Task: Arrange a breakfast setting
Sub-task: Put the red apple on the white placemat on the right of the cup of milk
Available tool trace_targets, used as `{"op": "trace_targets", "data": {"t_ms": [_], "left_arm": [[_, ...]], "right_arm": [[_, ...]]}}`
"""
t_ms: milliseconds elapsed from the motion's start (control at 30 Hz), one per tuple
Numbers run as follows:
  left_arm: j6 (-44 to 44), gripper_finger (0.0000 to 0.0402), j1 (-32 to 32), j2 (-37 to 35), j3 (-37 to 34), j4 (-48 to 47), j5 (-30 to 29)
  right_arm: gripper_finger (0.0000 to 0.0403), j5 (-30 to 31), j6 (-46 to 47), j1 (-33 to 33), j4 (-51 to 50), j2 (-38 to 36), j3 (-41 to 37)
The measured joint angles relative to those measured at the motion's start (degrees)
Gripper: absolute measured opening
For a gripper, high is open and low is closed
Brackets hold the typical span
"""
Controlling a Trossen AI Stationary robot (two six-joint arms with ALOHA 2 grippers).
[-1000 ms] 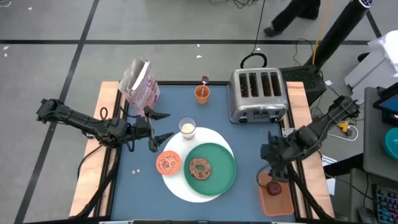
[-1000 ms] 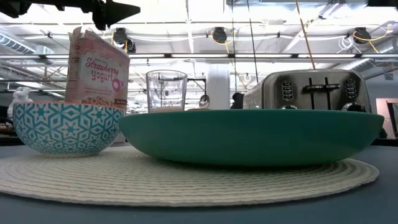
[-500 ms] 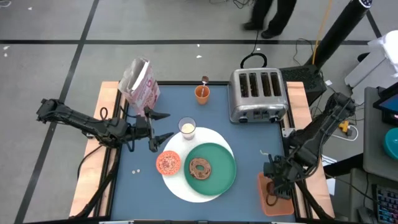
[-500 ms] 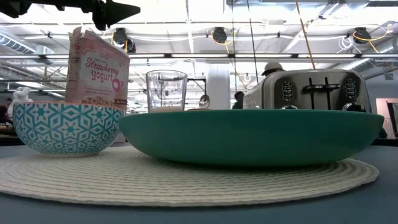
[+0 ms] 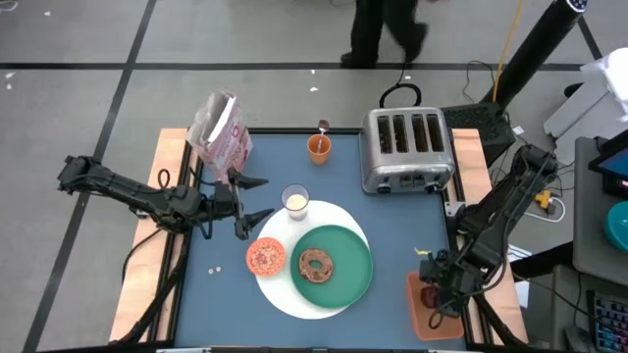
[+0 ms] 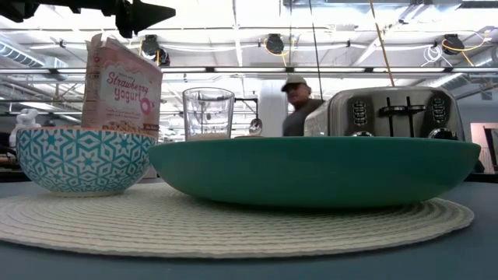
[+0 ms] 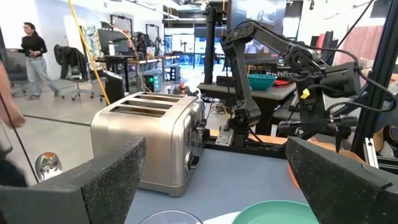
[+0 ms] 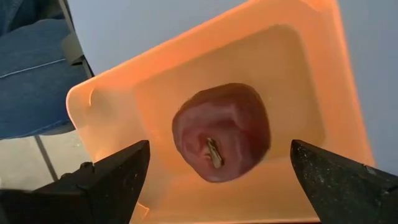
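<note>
- Two arms in frame; only my right one has moved since a second ago.
- Right gripper (image 5: 432,297) has swung from just behind the orange tray (image 5: 436,324) down over it, at the desk's right front corner.
- Right wrist view: dark red fruit (image 8: 221,132) lies stem-up in the tray, centred between my fingers (image 8: 339,180); fingers wide, not touching it.
- Meaning, as I judge it: the fruit is the next piece to fetch; descent and closing are not yet done.
- Left gripper (image 5: 251,199) has not shifted; it hovers near the glass of milk (image 5: 295,202), fingers wide, holding nothing.
- Already set: white mat (image 5: 285,291) carrying green plate (image 5: 345,277) with bagel (image 5: 316,263), and patterned bowl (image 5: 265,256) touching the plate's side.
- Cereal box (image 5: 221,128) and orange cup (image 5: 319,148) stand behind, off the mat.
- High view partly hides the fruit under my arm; only the right wrist view shows it whole.
- Low view shows the box's lettering and a person (image 6: 299,105) beyond the toaster.
</note>
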Motion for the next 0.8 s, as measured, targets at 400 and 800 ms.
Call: {"op": "trace_targets", "data": {"t_ms": [400, 800], "left_arm": [[0.02, 0.0392, 0.01, 0.00, 0.00, 0.04, -0.01], [0.04, 0.0392, 0.02, 0.00, 0.00, 0.07, -0.02]], "right_arm": [[0.0380, -2.09, 0.46, -0.06, 6.95, 0.00, -6.30], [0.0380, -4.66, 0.44, -0.06, 7.00, 0.00, -6.63]]}}
